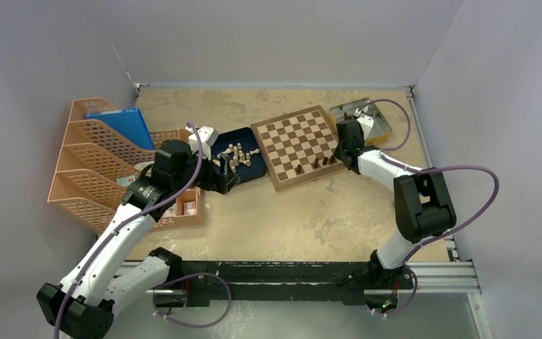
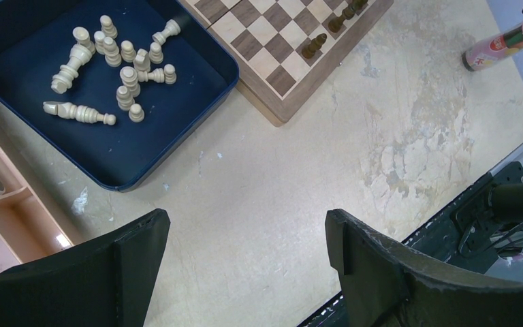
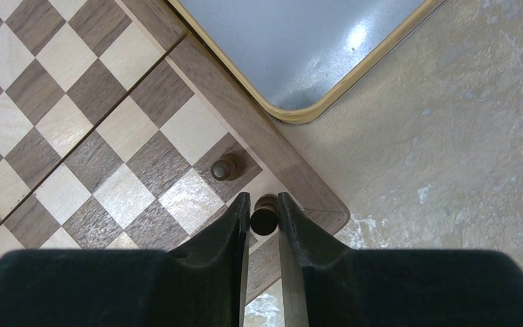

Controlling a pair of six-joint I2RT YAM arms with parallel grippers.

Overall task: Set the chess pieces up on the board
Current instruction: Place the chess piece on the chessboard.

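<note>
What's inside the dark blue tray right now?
Inside the dark blue tray lie pale cream chess pieces, some upright, some toppled, clustered together. Anything beneath the overlapping ones is covered.

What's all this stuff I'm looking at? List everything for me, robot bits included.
board: one, tan and dark brown checks, middle of the table
dark chess pieces: at least four, dark brown, along the board's near right edge
cream chess pieces: over a dozen, pale cream, jumbled in the tray
tray: one, dark blue, left of the board
tin: one, silver, by the board's far right corner
file racks: one row, orange, far left
folder: one, blue, standing in the racks
table: one, mottled beige
left gripper: black, open, over bare table beside the tray
right gripper: black, shut on one dark piece at the board's corner
</note>
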